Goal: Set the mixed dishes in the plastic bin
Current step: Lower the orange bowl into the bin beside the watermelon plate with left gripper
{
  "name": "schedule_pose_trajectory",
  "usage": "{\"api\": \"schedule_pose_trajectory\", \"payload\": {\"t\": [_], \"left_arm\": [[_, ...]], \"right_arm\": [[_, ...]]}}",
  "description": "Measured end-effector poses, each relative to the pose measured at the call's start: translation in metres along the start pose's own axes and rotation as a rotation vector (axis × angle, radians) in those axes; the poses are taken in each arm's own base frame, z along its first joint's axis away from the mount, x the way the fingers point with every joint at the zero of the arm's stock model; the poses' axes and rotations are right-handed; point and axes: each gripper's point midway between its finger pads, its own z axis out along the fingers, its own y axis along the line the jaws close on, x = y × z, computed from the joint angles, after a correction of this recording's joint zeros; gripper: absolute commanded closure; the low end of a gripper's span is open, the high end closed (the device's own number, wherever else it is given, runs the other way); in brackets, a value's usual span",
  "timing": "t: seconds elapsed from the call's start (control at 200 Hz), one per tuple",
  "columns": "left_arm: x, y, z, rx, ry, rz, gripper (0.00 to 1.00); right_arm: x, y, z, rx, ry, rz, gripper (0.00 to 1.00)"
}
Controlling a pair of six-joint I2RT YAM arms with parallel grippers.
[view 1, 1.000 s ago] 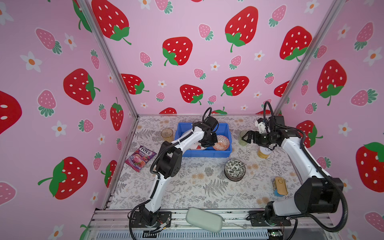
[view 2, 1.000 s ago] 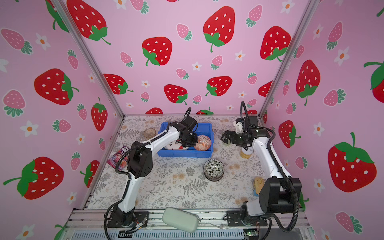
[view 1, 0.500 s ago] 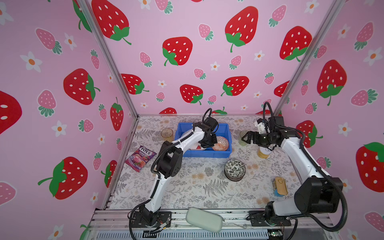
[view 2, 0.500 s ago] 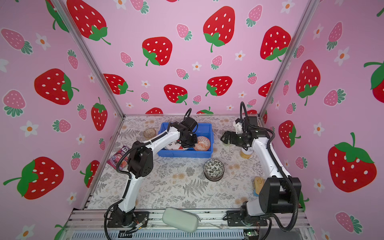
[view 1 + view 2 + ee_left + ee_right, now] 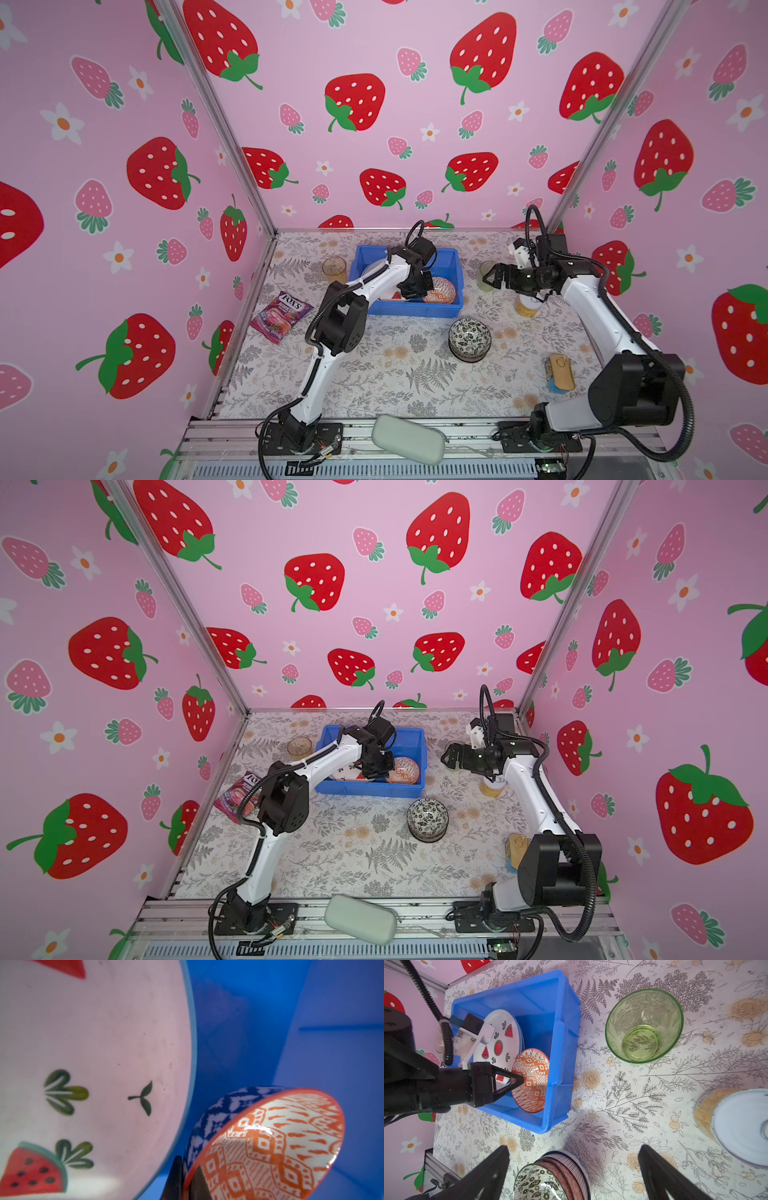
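The left gripper (image 5: 520, 1082) is down inside the blue bin (image 5: 415, 308), jaws pinched narrow on the rim of the orange bowl (image 5: 532, 1080). The bowl hangs steeply tilted at the bin's end nearest the green tumbler (image 5: 643, 1026). Its outside is blue-white, and the watermelon plate (image 5: 104, 1043) leans just beside it in the bin's other half.

Here's the danger: that's a thin pinch on a glazed rim. If the jaws open with the bowl this tilted, it likely drops or clacks against the plate's edge, and chips are possible. Whether it is already seated on anything cannot be told. The exit is risky too, because a sideways pull could drag the bowl along or nudge the plate.

Just outside that same end of the bin, the right gripper (image 5: 493, 277) hovers wide open and empty beside the green tumbler. The tumbler stands upright on the bench (image 5: 395, 374), so a low or off-centre approach could tip it, and smooth glass may slip.

The black-white bowl (image 5: 469, 336) waits near the bin's front wall. The amber tumbler (image 5: 333, 268) stands off the bin's opposite end. Both are outside the bin.
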Motion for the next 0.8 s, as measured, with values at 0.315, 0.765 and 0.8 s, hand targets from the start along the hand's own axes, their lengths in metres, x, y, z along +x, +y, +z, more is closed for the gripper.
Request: {"api": "schedule_pose_trajectory", "payload": {"t": [0.315, 0.765, 0.8], "left_arm": [[0.000, -0.003, 0.000, 0.010, 0.006, 0.006, 0.81], [0.004, -0.011, -0.005, 0.020, 0.015, 0.014, 0.59], [0.004, -0.011, -0.005, 0.021, 0.015, 0.016, 0.58]], "right_arm": [[0.000, 0.000, 0.000, 0.000, 0.000, -0.001, 0.01], [0.000, 0.000, 0.000, 0.000, 0.000, -0.002, 0.01], [0.000, 0.000, 0.000, 0.000, 0.000, -0.002, 0.01]]}}
